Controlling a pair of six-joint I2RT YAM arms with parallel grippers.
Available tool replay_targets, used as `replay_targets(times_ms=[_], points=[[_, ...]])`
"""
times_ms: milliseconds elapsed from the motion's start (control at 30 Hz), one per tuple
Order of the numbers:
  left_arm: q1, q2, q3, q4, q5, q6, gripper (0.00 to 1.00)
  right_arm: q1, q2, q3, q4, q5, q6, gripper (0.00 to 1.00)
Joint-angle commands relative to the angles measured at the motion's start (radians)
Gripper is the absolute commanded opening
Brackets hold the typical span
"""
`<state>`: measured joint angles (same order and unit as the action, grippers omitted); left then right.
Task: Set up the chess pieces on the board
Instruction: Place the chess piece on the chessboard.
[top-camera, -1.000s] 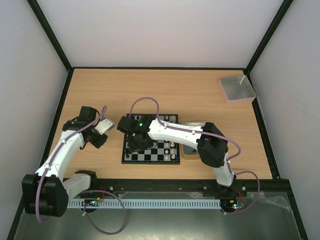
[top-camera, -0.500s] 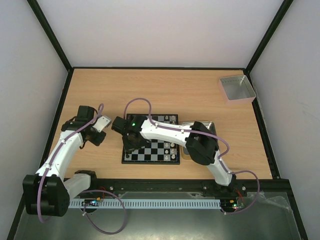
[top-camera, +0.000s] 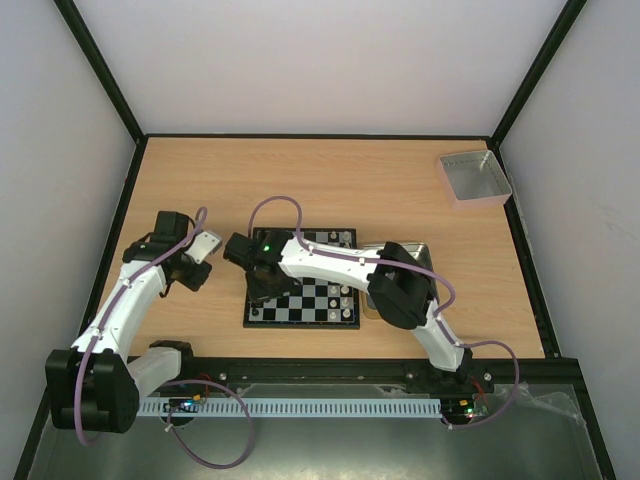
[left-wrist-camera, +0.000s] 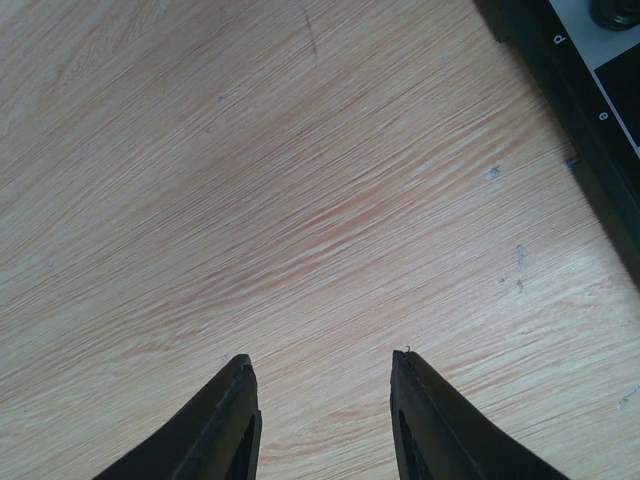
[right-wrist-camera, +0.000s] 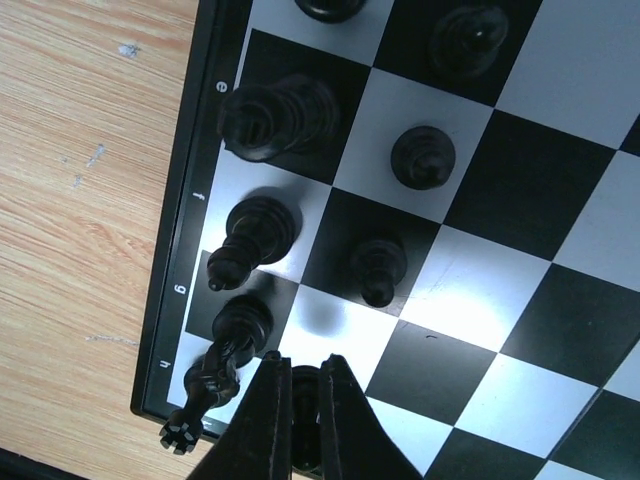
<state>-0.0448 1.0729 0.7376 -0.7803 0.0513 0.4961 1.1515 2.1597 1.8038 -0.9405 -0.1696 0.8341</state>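
Black back row (right-wrist-camera: 250, 235): stood along the rim of the board (right-wrist-camera: 185, 250) in the right wrist view, by the letters e to h; four tall pieces, one to a square; seemed upright, though seen from steeply above
Black pawns (right-wrist-camera: 378, 268): stood one row inward, each on its own square; none on the light square next to the corner piece
Right gripper (right-wrist-camera: 300, 372): hung low over that bare light square; drawn almost together on a dark piece (right-wrist-camera: 303, 430), judged a pawn, though mostly hidden between the fingers
Left gripper (left-wrist-camera: 322, 365): seen in the left wrist view spread apart with nothing between; hovered over bare wood, near the board's edge at upper right
White pieces (top-camera: 345, 296): seen from the top camera toward the board's right side; too small to count
Right arm (top-camera: 330, 262): reached across the board to its left half; hid many squares
Progress: judged well along in the black corner shown; the held piece not yet set down; could not tell how much else remained
Tin (top-camera: 420, 247): gold-rimmed; sat just beside the board's right edge, largely under the arm
Tray (top-camera: 475, 178): clear grey; sat at the far right corner, well apart
Table (top-camera: 350, 180): pale wood grain; a few small scuffs
Room: plain white walls on three sides; black frame posts at the corners
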Motion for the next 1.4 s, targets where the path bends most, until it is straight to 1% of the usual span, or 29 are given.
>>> replay_targets(times_ms=[0, 267, 1100, 1200, 1367], points=[[0.005, -0.007, -0.011, -0.005, -0.004, -0.009, 0.38, -0.01, 0.005, -0.019, -0.018, 0.026, -0.003, 0.02], [0.005, -0.005, -0.01, -0.005, -0.003, -0.009, 0.38, -0.028, 0.004, -0.055, 0.01, 0.006, 0.0, 0.02], [0.005, 0.001, -0.012, -0.01, 0.016, 0.005, 0.38, -0.029, 0.028, -0.055, 0.026, -0.036, -0.013, 0.03], [0.005, 0.001, -0.011, -0.011, 0.017, 0.007, 0.38, -0.029, 0.03, -0.059, 0.027, -0.038, -0.015, 0.04], [0.005, 0.005, -0.013, -0.011, 0.022, 0.01, 0.38, -0.028, 0.03, -0.061, 0.03, -0.039, -0.016, 0.12]])
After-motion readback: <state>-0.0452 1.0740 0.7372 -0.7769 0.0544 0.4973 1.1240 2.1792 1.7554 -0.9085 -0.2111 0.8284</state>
